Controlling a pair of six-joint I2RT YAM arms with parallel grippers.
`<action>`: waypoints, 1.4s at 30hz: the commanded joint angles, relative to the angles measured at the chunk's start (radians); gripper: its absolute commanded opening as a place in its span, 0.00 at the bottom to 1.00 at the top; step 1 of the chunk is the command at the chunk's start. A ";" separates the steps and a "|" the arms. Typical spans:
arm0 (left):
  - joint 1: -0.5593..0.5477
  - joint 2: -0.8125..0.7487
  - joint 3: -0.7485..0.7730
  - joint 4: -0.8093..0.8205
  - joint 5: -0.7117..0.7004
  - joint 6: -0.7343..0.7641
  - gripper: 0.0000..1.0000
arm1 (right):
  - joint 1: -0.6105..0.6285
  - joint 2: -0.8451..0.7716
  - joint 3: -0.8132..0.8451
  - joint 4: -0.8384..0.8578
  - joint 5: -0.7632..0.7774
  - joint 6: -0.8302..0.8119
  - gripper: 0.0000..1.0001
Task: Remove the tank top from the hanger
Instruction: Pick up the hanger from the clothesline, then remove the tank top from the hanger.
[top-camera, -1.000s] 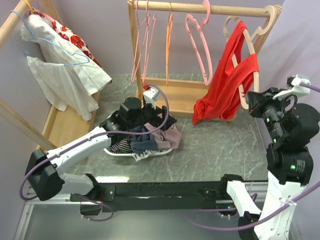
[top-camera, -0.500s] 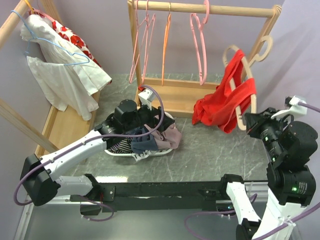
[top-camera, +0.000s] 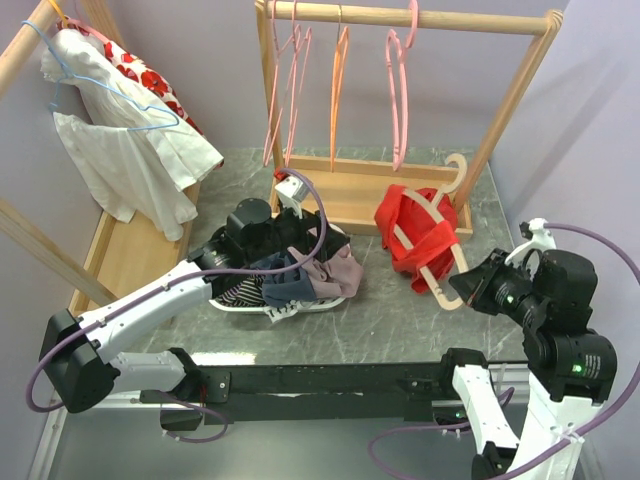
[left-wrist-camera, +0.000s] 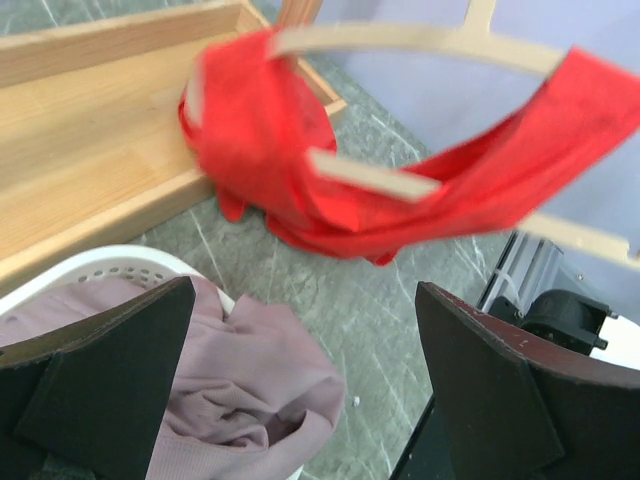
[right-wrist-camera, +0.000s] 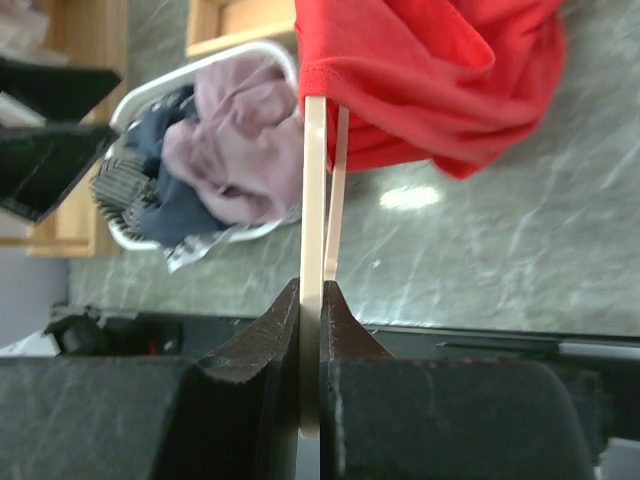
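The red tank top (top-camera: 412, 232) is draped on a pale wooden hanger (top-camera: 441, 270) that lies tilted low over the table, right of the basket. My right gripper (top-camera: 460, 289) is shut on the hanger's lower end; in the right wrist view the thin wooden bar (right-wrist-camera: 313, 200) runs between the two closed fingers (right-wrist-camera: 312, 300), with the tank top (right-wrist-camera: 420, 70) bunched at its far end. My left gripper (top-camera: 318, 238) hovers open over the basket. In the left wrist view it (left-wrist-camera: 300, 385) holds nothing, and the tank top (left-wrist-camera: 270, 150) on the hanger (left-wrist-camera: 420, 40) is ahead of it.
A white basket (top-camera: 232, 302) of mauve, navy and striped clothes sits mid-table. Behind stands a wooden rack (top-camera: 400, 15) with pink hangers (top-camera: 397, 90) and a wooden base tray (top-camera: 340, 195). A white garment (top-camera: 120, 150) hangs on the left rack.
My right gripper has taken the hanger and tank top off the rack rail, down and forward to the table. The pink hangers swing. The left arm shifted slightly.
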 joint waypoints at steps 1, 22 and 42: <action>0.002 0.024 0.036 0.108 -0.039 0.018 0.99 | 0.008 -0.029 -0.013 -0.059 -0.174 0.022 0.00; 0.057 0.421 0.242 0.051 -0.117 -0.146 0.99 | 0.070 -0.075 0.036 -0.063 -0.194 -0.011 0.00; 0.137 0.532 0.332 0.037 -0.197 -0.107 0.01 | 0.116 -0.061 0.056 -0.065 -0.081 -0.023 0.00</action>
